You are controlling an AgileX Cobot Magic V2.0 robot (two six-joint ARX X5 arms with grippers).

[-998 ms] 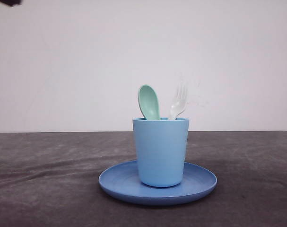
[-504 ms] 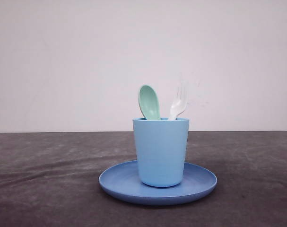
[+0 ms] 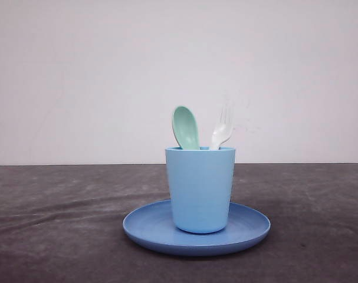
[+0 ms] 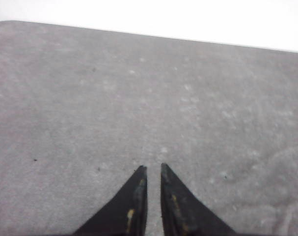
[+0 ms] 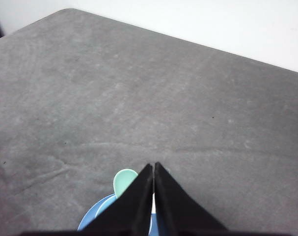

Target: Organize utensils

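Grey, mottled cloth covers the table (image 3: 61, 224), which fills the lower part of your front view beneath a plain white wall (image 3: 108, 71). At lower centre of that frame you see a round blue plate (image 3: 143, 227) lying flat on the cloth, and a light blue cup (image 3: 200, 188) standing upright on the middle of it. Both utensils stand inside the cup, heads up: the mint-green spoon (image 3: 186, 127) rises above the rim on the left side, its bowl tilted slightly leftward, and the white fork (image 3: 222, 128) rises just beside it on the right, tines uppermost and leaning a little to the right; the fork is pale against the wall and its tines are faint. In your left wrist view, the left gripper (image 4: 152, 168) sits at bottom centre over bare cloth, its two dark fingers nearly together with a thin gap and nothing between them. In your right wrist view, the right gripper (image 5: 153, 166) appears at bottom centre with its fingers pressed together, empty; the spoon's bowl (image 5: 124, 179) and a sliver of blue plate (image 5: 92, 219) show just to the left of them.
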